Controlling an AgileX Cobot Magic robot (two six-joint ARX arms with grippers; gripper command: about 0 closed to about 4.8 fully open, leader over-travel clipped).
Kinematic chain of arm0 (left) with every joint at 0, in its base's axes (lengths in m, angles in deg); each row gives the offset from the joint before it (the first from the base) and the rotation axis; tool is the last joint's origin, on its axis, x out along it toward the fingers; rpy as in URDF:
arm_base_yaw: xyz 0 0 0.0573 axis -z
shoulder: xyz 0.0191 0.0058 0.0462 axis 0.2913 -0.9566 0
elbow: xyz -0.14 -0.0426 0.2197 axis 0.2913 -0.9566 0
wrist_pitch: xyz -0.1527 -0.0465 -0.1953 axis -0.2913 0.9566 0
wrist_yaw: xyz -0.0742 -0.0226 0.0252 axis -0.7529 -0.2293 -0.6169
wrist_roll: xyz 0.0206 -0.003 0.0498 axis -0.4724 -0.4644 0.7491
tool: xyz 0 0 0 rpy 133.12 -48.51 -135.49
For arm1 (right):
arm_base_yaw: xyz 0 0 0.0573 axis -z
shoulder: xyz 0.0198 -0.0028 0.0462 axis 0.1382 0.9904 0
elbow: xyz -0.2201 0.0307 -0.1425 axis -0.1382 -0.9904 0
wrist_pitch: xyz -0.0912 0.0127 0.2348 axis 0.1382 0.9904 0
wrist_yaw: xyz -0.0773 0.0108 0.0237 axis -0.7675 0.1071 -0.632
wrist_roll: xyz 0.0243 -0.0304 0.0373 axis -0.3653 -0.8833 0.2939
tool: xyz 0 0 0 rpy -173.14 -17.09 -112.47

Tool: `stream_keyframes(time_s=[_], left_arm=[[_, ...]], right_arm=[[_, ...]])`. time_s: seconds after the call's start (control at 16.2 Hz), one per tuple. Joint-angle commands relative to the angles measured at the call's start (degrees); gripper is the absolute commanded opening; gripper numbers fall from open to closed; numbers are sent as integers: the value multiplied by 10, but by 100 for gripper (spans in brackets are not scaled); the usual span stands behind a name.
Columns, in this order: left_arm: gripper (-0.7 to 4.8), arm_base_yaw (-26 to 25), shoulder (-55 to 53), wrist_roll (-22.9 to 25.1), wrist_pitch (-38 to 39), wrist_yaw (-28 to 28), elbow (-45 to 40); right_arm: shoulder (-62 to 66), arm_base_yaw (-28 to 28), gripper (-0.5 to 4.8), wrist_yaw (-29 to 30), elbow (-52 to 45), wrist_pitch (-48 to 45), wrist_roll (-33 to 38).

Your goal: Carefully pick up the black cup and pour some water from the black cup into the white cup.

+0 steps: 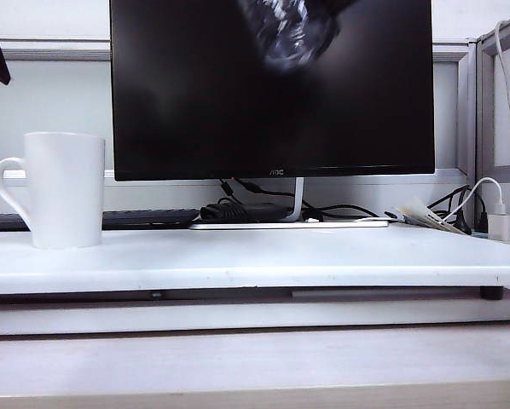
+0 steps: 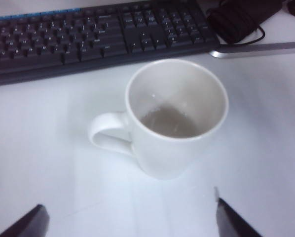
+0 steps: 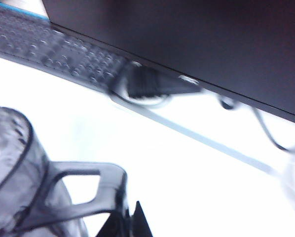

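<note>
Right gripper (image 3: 131,217) holds black cup (image 3: 12,148) (left gripper (image 2: 128,206) over white cup (image 2: 162,155)).

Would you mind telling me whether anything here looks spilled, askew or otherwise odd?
Nothing is spilled. The white cup stands upright holding a little water, the open left pincer above it. Only oddity: the right pincer, shut on the black cup, holds it high before the monitor, well aside of the white cup.

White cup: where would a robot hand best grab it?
Probably around its body, from the side away from the handle: the white cup stands upright, tapering downward. The open left gripper hovers over it; the right gripper, raised, holds the black cup.
</note>
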Motion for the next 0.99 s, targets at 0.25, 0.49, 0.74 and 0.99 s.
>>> stream_keyframes(time_s=[0.25, 0.49, 0.74, 0.99], left_arm=[[479, -1, 3, 3, -8, -2, 1], [479, -1, 3, 3, -11, 0, 1], [479, -1, 2, 3, -11, 0, 1], [479, -1, 2, 14, -11, 0, 1]], right_arm=[[7, 3, -6, 3, -294, -483, 118], [66, 27, -6, 21, -341, -477, 118], [112, 46, -6, 49, -341, -533, 131], [149, 56, -6, 84, -339, -594, 143]])
